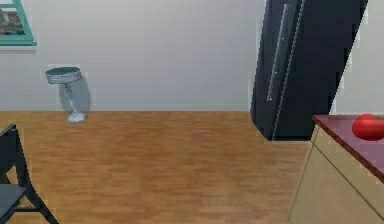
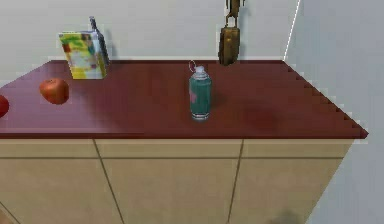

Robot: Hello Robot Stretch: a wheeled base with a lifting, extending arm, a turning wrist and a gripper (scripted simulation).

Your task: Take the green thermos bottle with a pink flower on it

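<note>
Thermos (image 2: 201, 92) stands upright near the middle of the glossy dark red countertop (image 2: 290, 110) on your arm's side, long axis vertical. It is a smooth green cylinder with a narrower pale cap. The red fruit (image 2: 54, 91) and box (image 2: 83, 55) sit well apart from it. You cannot tell your gripper's state.
</note>
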